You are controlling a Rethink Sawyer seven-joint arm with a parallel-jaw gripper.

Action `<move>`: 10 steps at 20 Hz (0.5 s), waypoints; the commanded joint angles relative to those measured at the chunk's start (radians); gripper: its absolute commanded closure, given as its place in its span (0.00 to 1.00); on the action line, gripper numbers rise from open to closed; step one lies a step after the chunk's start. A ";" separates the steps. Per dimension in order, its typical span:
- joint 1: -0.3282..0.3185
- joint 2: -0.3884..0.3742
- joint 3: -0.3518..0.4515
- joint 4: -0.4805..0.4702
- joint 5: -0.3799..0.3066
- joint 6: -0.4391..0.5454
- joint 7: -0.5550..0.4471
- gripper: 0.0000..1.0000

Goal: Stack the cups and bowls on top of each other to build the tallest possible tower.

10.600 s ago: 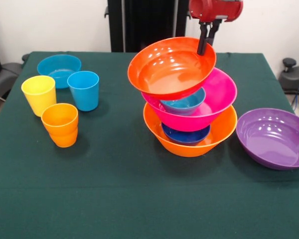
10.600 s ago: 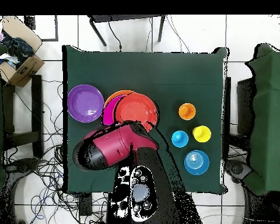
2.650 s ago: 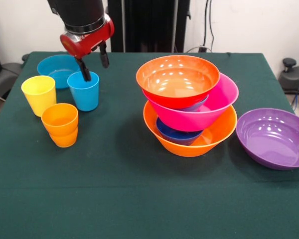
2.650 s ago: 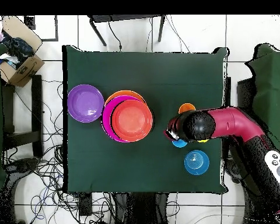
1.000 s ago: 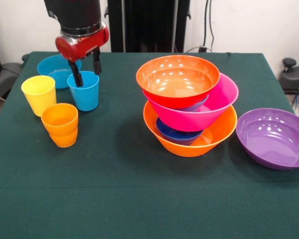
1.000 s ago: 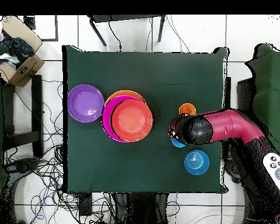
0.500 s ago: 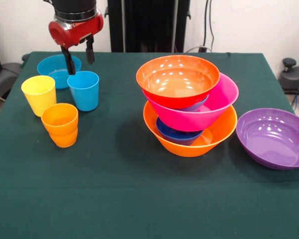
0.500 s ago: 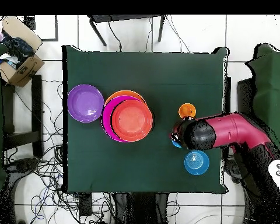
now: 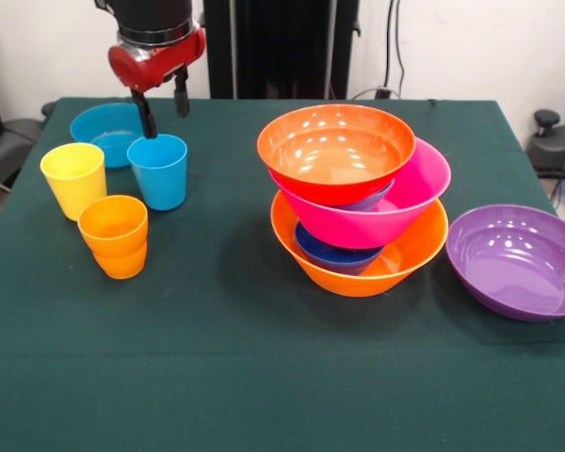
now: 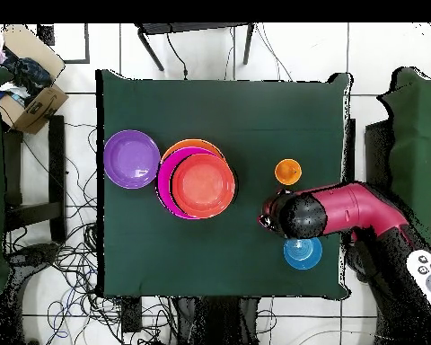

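My gripper (image 9: 167, 123) is open and empty. It hangs just above the far rim of the light blue cup (image 9: 157, 171). The yellow cup (image 9: 73, 179) and the ridged orange cup (image 9: 114, 235) stand beside it. The tower stands at centre: the large orange bowl (image 9: 395, 266) as base, the dark blue bowl (image 9: 344, 254), the pink bowl (image 9: 410, 193), a sliver of the teal bowl (image 9: 370, 200), and the red-orange bowl (image 9: 334, 151) on top. In the overhead view my arm (image 10: 331, 211) hides the light blue and yellow cups.
The shallow light blue bowl (image 9: 105, 129) sits behind the cups and also shows in the overhead view (image 10: 303, 252). The purple bowl (image 9: 518, 259) lies alone beside the tower. A cardboard box (image 10: 26, 94) stands off the table.
My gripper was straddling the light blue cup's rim a second ago. It rose clear without the cup and now hovers just above it. The cups and tower have not moved.
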 commanded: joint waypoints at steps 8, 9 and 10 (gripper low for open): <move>0.018 0.070 -0.094 0.056 -0.099 -0.116 0.004 0.00; 0.019 0.073 -0.099 0.055 -0.101 -0.122 0.007 0.00; 0.022 0.076 -0.103 0.053 -0.104 -0.130 0.009 0.00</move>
